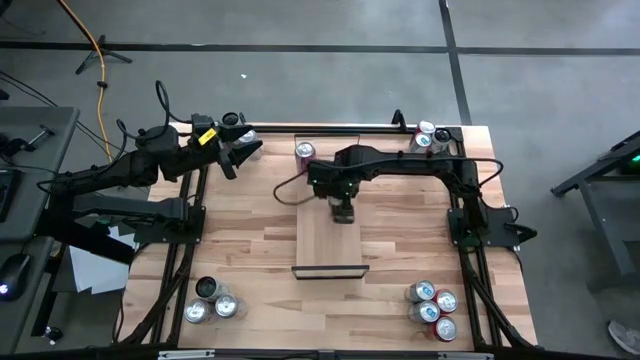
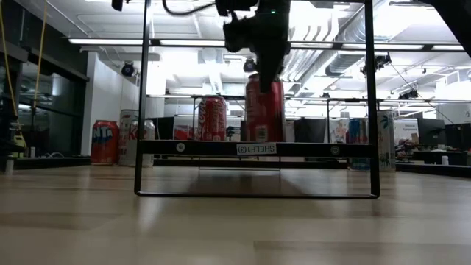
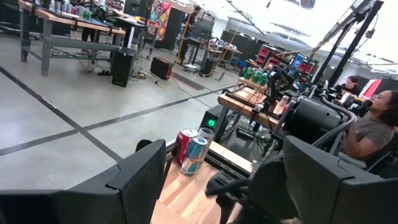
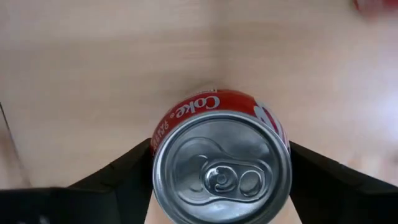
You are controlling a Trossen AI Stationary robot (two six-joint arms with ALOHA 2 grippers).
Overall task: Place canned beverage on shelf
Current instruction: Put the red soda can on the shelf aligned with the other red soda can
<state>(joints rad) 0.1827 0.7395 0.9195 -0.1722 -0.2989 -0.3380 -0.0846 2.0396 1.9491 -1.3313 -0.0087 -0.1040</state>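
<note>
A red Coke can (image 4: 221, 168) stands upright on the pale wooden shelf (image 1: 330, 245), toward its far end. The shelf has thin black rails at its short ends and lies in the middle of the table. In the low view the can (image 2: 263, 110) rests by its base on the shelf board (image 2: 184, 147). My right gripper (image 1: 342, 212) hangs over the can, pointing down, and is shut on it. My left gripper (image 1: 238, 155) waits open near the table's far left corner, pointing level, with nothing between its fingers. My right gripper pinches the can between its two fingers, one finger (image 4: 124, 171) on each side of the can's upper wall (image 4: 158, 140), just below the rim. The fingers come from above, pointing down. The can stays upright with its base on the shelf board.
Another can (image 1: 304, 151) stands on the shelf's far left corner. More cans stand at the far right corner (image 1: 428, 137), the near right (image 1: 432, 308) and the near left (image 1: 212, 302). Black frame rails run along both table sides. A person sits beyond the table (image 3: 373, 124).
</note>
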